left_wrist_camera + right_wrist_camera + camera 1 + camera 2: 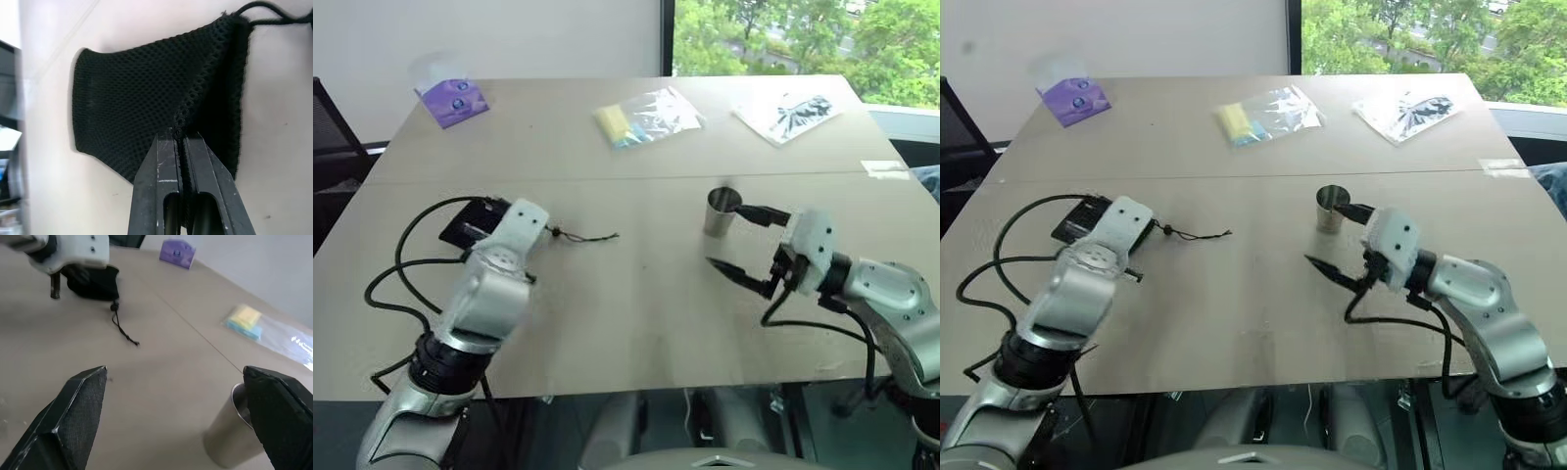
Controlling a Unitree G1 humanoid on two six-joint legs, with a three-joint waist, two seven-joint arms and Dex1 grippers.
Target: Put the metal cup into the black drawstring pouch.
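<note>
Your left pincer [182,142] is clamped tight on a fold of the black drawstring pouch [146,107] — mesh fabric pinched between its fingers. The pouch lies flat on the surface [636,323] at the left side, its cord [587,237] trailing right toward the middle.

Your right pincer [747,240] stands spread wide, holding nothing. One finger is just beside the rim of the metal cup [722,211]; the other sits nearer you, clear of it. The cup stands upright, right of centre, well apart from the pouch.

Along the far edge — a purple packet [453,100] at left, a clear bag with yellow contents [644,117] in the middle, another clear bag [790,112] at right.
</note>
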